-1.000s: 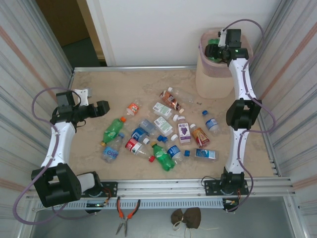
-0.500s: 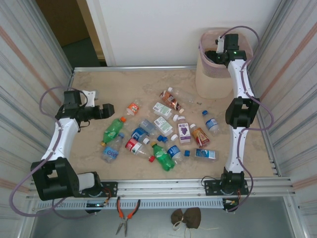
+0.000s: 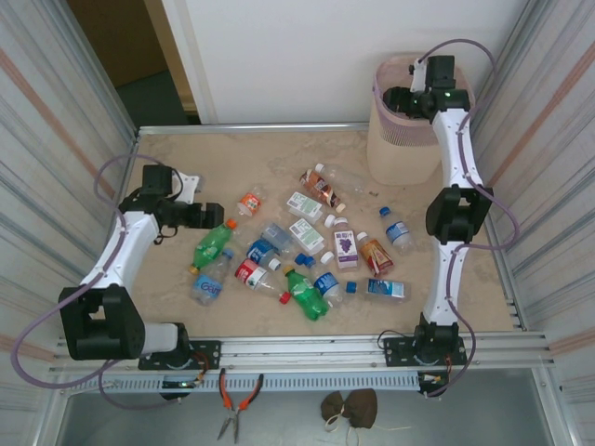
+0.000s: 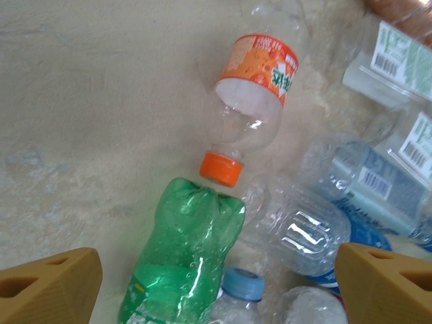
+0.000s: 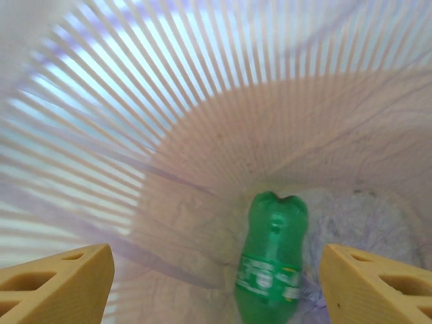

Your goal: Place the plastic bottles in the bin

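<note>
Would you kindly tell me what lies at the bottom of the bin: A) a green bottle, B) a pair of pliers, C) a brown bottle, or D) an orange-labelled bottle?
A: the right wrist view looks down into the bin, where a single green bottle lies on the bottom.

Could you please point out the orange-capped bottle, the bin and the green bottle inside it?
orange-capped bottle (image 4: 260, 64): left wrist view, orange label.
bin (image 3: 400, 150): top external view, outer wall.
green bottle (image 5: 273, 236): right wrist view, mid-body.
</note>
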